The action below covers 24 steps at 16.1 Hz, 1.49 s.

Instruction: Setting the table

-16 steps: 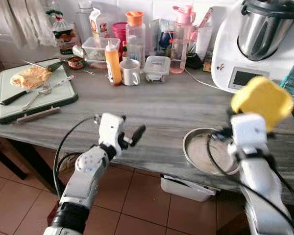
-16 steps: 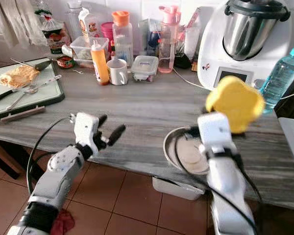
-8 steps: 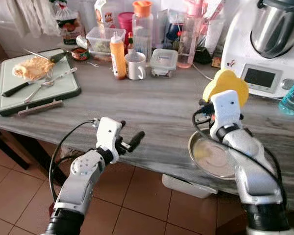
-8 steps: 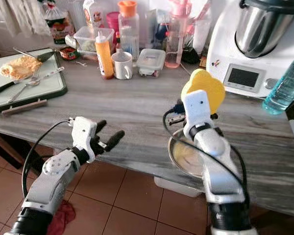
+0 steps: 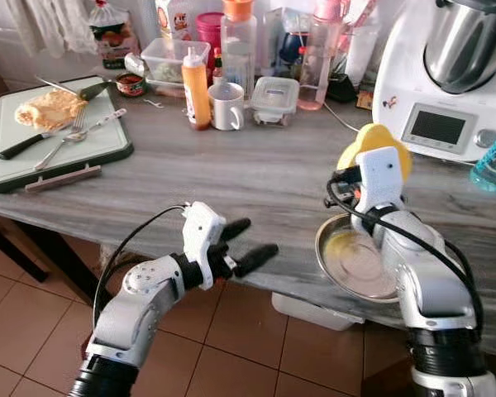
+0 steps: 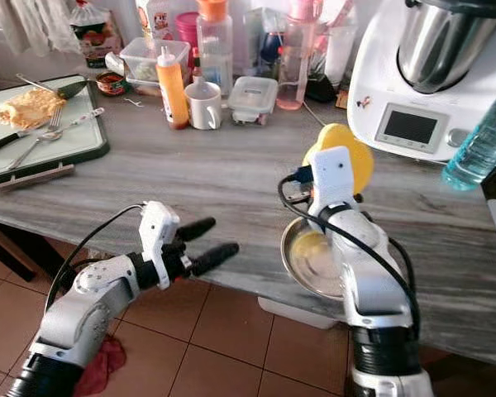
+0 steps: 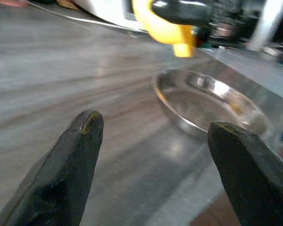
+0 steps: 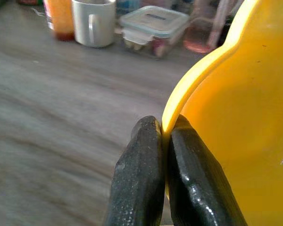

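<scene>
While my right gripper [image 8: 161,141] has its fingers pinched tight on the rim of the yellow plate [image 5: 379,149], I would lower it slowly and level onto bare tabletop [image 5: 256,178] beyond the steel bowl [image 5: 360,263], letting go only once it rests flat. That arm is raised above the bowl; my left gripper [image 5: 250,240] hovers at the table edge, fingers spread wide, holding nothing.

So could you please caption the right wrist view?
Right pincer shut on a yellow plate's rim above the table.
</scene>
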### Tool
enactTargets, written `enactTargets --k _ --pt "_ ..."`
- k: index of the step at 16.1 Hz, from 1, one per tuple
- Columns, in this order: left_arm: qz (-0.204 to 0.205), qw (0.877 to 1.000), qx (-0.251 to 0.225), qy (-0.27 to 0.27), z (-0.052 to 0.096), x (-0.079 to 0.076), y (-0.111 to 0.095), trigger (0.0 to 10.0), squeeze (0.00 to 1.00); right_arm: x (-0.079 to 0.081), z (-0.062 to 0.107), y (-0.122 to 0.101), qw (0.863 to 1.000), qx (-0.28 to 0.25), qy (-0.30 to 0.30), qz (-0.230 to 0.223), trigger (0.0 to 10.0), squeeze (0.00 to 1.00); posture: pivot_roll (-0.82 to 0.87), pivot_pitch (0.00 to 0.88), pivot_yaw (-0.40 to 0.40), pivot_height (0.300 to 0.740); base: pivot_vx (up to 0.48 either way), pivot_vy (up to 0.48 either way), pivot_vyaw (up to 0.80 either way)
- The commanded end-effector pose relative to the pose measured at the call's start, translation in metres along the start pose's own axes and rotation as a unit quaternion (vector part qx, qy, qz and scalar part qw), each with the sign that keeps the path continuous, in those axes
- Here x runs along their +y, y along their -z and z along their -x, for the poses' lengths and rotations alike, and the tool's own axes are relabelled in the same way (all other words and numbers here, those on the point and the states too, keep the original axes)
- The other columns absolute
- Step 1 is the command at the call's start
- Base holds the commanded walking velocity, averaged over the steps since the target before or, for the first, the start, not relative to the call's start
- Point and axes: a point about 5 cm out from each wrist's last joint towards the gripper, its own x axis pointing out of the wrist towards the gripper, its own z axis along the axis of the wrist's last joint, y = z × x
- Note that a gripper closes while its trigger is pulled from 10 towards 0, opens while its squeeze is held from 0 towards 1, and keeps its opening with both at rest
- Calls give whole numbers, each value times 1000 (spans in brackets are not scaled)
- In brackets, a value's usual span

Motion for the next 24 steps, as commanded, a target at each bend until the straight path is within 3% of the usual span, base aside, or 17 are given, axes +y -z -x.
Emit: enactTargets --k 1,6,9,13,18,20,22,24 --pt "-2 1000 8 30 -1 -5 -2 10000 0 6 -3 -5 1000 0 -16 -11 10000 0 50 105 -16 740 0 0 0" --pt "4 998 26 62 0 -6 -4 10000 0 31 -11 -6 995 33 -53 -73 10000 0 49 107 -14 740 0 0 0" --pt "5 997 29 69 0 -8 -3 10000 0 42 -8 -2 995 55 -85 -16 10000 0 49 107 -16 740 0 0 0" --pt "13 996 36 77 -3 -14 3 10000 0 34 -7 -1 992 53 -81 76 10000 0 36 101 -18 740 0 0 0" --pt "17 996 41 76 -4 -14 6 10000 0 33 -6 0 984 45 -115 128 10000 0 37 97 -17 740 0 0 0" --pt "14 996 45 75 -5 -14 7 10000 0 27 -5 -3 976 54 -148 151 10000 0 38 94 -16 740 0 0 0" --pt "16 996 48 77 -4 -14 8 10000 0 16 2 5 958 87 -183 202 10000 0 38 92 -16 740 0 0 0" --pt "17 996 49 78 -4 -15 8 10000 0 13 7 9 948 104 -209 215 10000 0 38 93 -20 740 0 0 0"
